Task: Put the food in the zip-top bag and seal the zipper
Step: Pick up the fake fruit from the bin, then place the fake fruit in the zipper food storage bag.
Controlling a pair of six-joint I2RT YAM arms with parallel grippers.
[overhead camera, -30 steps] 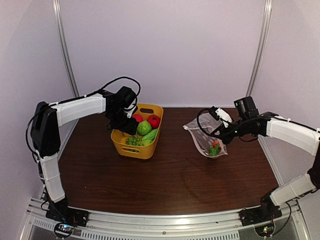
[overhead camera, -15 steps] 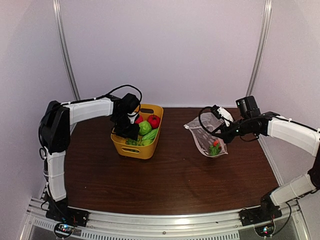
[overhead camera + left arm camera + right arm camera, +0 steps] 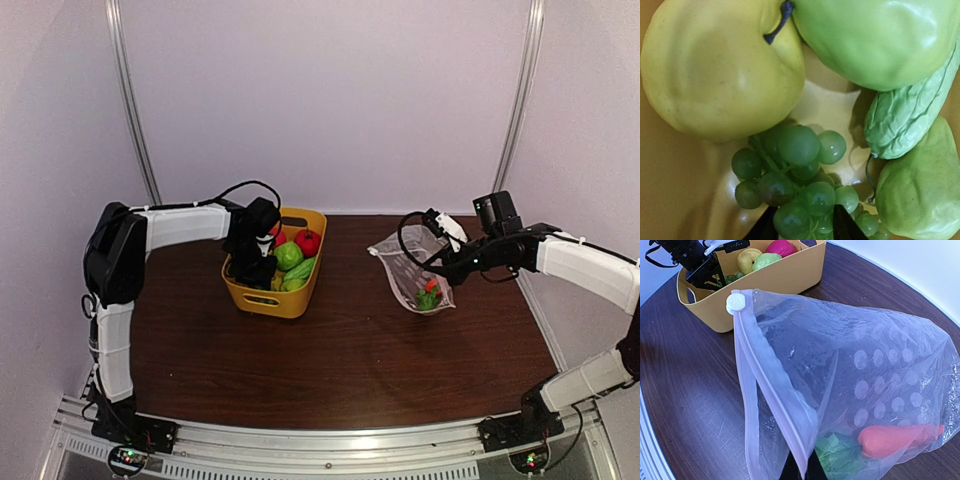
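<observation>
The food lies in a yellow basket (image 3: 290, 303): a red fruit (image 3: 308, 242) and a green one (image 3: 288, 255) show from above. My left gripper (image 3: 254, 270) reaches down into the basket. Its black fingertips (image 3: 762, 227) press either side of a bunch of green grapes (image 3: 795, 190), next to a yellow apple (image 3: 720, 70), a green fruit (image 3: 880, 40) and a cucumber (image 3: 905, 115). My right gripper (image 3: 802, 472) is shut on the mouth edge of the zip-top bag (image 3: 880, 365), holding it up with the mouth gaping. The zipper (image 3: 767, 385) hangs apart, its white slider (image 3: 736, 302) at the top. An orange carrot (image 3: 897, 439) and a green leafy piece (image 3: 837, 455) lie in the bag.
The basket (image 3: 780, 280) stands left of the bag (image 3: 415, 275) on the dark wooden table (image 3: 340, 360). Pale walls close in the back and both sides. The basket's yellow wall (image 3: 670, 190) fills the left of the left wrist view.
The left gripper has dropped into the basket's near left corner and its jaws have narrowed around the grapes. The right arm and the bag have stayed where they were.
</observation>
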